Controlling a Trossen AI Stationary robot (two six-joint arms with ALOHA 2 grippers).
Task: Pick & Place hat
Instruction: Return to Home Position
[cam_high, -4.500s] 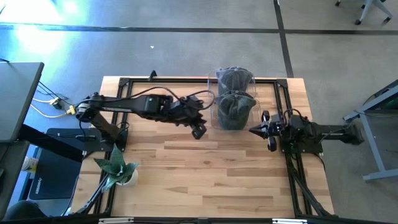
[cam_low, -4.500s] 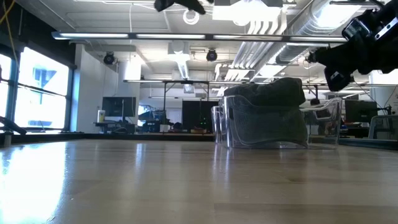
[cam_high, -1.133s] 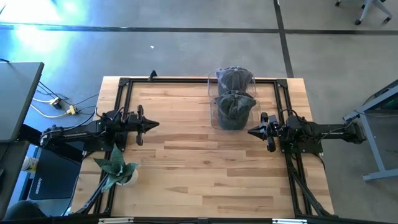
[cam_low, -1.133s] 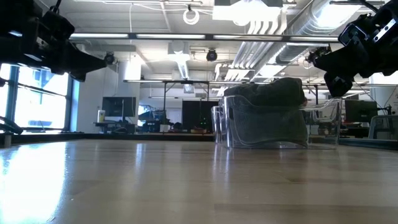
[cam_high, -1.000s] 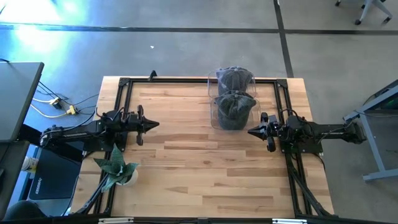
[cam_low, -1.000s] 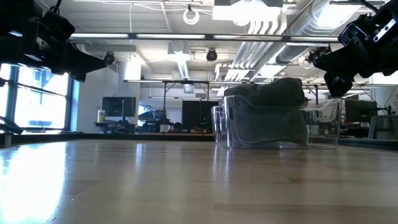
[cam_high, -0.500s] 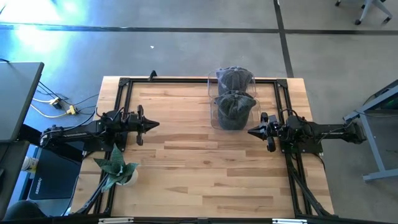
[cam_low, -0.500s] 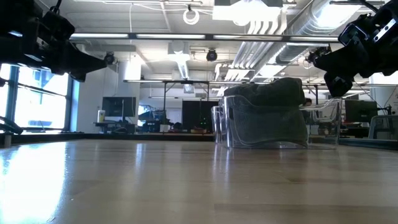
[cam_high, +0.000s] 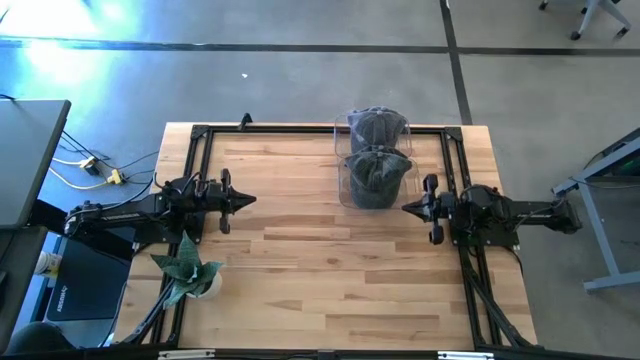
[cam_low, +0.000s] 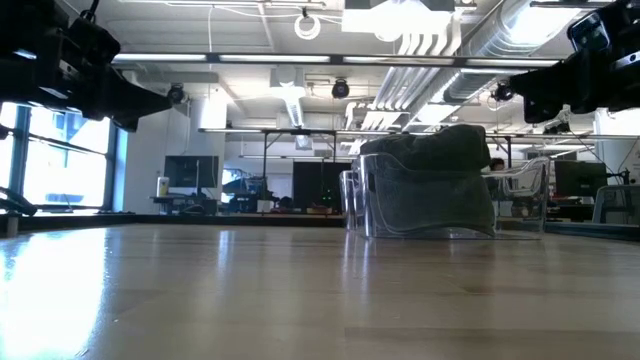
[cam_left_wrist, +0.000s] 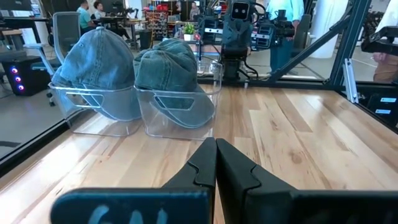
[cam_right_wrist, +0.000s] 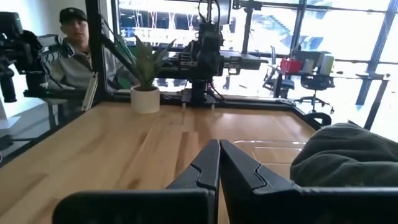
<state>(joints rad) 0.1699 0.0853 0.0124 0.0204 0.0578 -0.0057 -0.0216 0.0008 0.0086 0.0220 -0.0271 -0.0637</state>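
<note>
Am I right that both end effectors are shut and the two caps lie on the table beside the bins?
No: the high view shows the caps inside the transparent bins, one each; left end effector and right end effector are shut.

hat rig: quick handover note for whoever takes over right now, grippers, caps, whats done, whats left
Left gripper: fingers shut, empty, above the table's left side, pointing toward the bins.
Right gripper: fingers shut, empty, at the right side, just beside the front bin.
Caps: a dark grey fabric cap sits in the rear clear plastic bin. A second dark grey fabric cap sits in the front clear plastic bin. Whether more lie underneath cannot be told.
Done: no cap lies loose on the wooden table.
Left: probably only parking the arms; both look drawn in near their bases.
</note>
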